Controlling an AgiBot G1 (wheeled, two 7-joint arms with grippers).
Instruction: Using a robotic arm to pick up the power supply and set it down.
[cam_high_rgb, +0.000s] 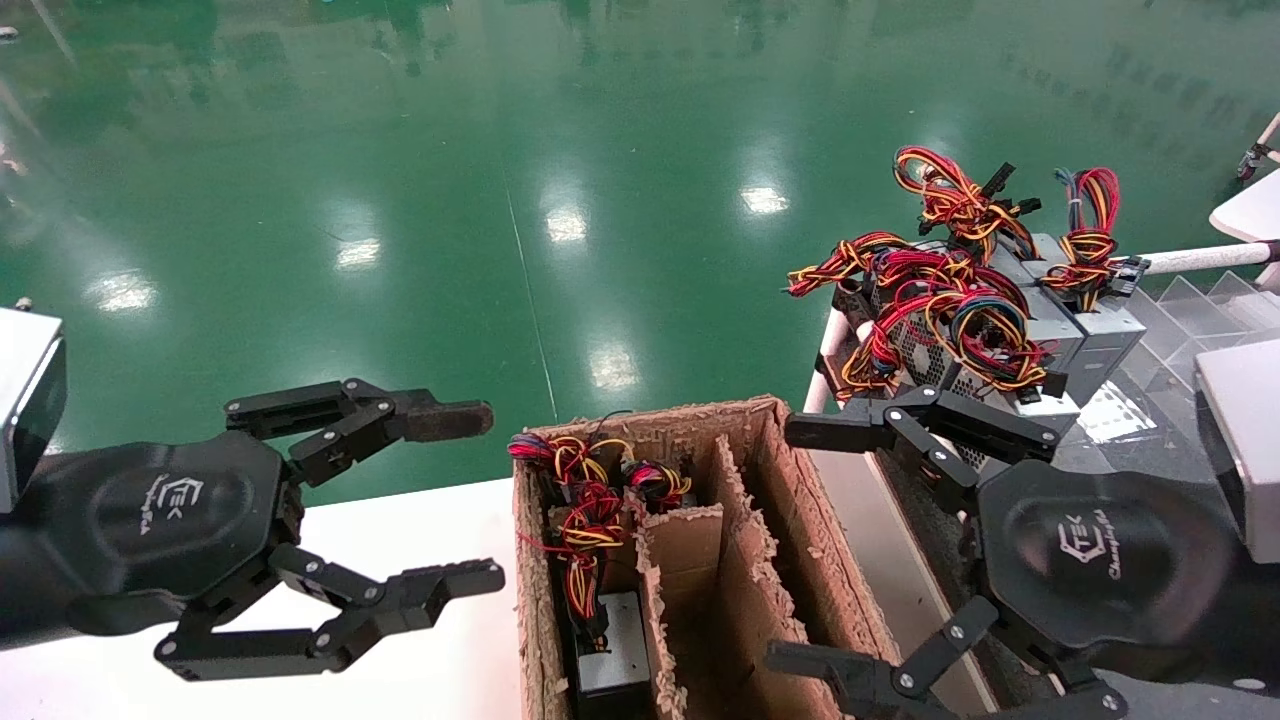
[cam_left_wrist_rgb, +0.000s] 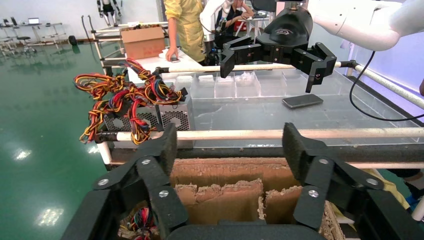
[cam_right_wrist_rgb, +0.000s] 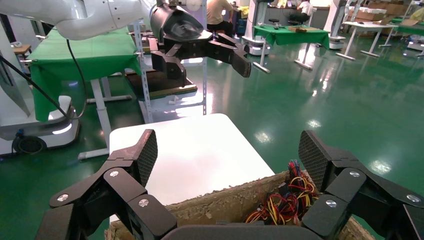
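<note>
Several grey power supply boxes are piled on the rack at the right, also seen in the left wrist view. The rear one trails a red, yellow, orange and black wire bundle; the nearer bundles include blue. My right gripper hangs open and empty just short of the pile, over the right side of a cardboard box. The left gripper is open and empty above the white table, left of the box. Each wrist view shows the other gripper farther off: the right, the left.
The torn cardboard box has ragged dividers. Its left compartment holds another grey unit under a wire tangle. A cream-white pipe rail runs along the rack's edge by the box. Clear plastic trays and a phone lie on the rack. People stand behind.
</note>
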